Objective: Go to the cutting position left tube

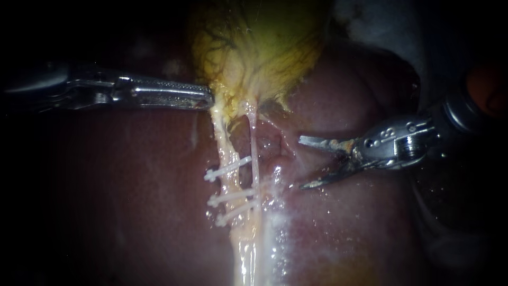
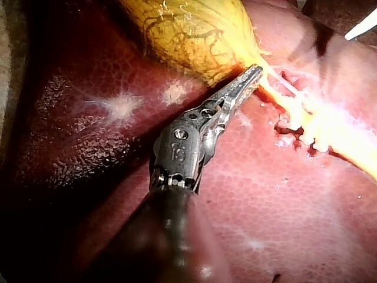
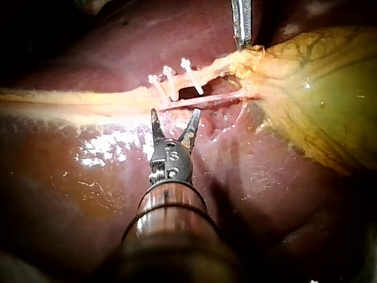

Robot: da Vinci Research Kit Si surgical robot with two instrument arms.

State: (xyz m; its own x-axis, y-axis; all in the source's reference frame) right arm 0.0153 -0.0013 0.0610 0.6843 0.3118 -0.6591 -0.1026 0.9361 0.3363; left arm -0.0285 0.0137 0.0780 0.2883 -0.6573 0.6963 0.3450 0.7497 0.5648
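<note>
Two pale tubes run from the yellow gallbladder (image 1: pixel 264 47) down over the liver (image 1: pixel 132 185). The thicker left tube (image 1: pixel 219 140) carries three white clips: one clip (image 1: pixel 227 168) higher up, two (image 1: pixel 233 204) close together below. The thin right tube (image 1: pixel 254 143) runs beside it. My left instrument (image 1: pixel 209 100) is shut on the gallbladder's neck. My right instrument (image 1: pixel 301 163) has open blades, right of both tubes and touching neither. In the right wrist view these blades (image 3: pixel 174 127) stand just short of the thin tube (image 3: pixel 200 100), with the clips (image 3: pixel 171 79) beyond. In the left wrist view the jaws (image 2: pixel 254 73) meet the gallbladder (image 2: pixel 194 35).
Wet, glistening liver surface (image 3: pixel 265 194) surrounds the tubes on all sides. A small hollow of red tissue (image 1: pixel 278 145) lies between the right tube and the right instrument's blades. Bright glare shines along the tubes' lower run (image 1: pixel 275 222).
</note>
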